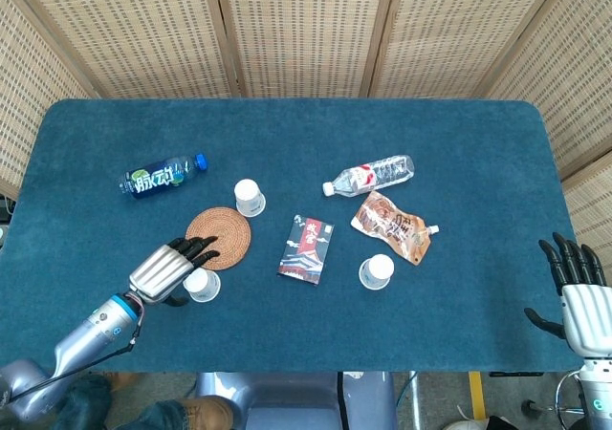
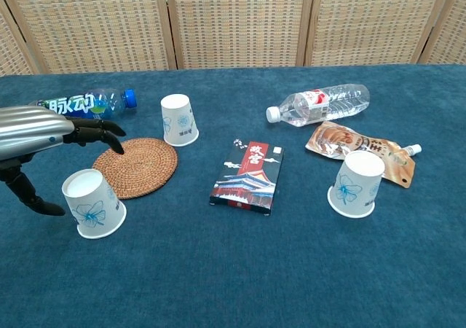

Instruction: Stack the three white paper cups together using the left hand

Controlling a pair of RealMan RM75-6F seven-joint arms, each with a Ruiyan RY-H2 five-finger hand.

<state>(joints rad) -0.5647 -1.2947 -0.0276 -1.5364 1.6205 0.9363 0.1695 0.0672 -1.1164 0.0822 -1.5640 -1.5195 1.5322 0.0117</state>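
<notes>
three upside-down white cups sit apart on the counter: near cup (image 2: 93,203) by the woven coaster (image 2: 136,167), far cup (image 2: 179,120) just behind the coaster, right cup (image 2: 356,184) just in front of the snack pouch (image 2: 361,150). left hand (image 2: 44,142) is spread, over and beside the near cup, holding nothing. risk: light cup tips or skids if fingers knock it before closing. right hand (image 1: 579,296) idle, spread, at the counter edge. blue felt counter (image 2: 240,270), wicker screens (image 2: 240,22) behind.
</notes>
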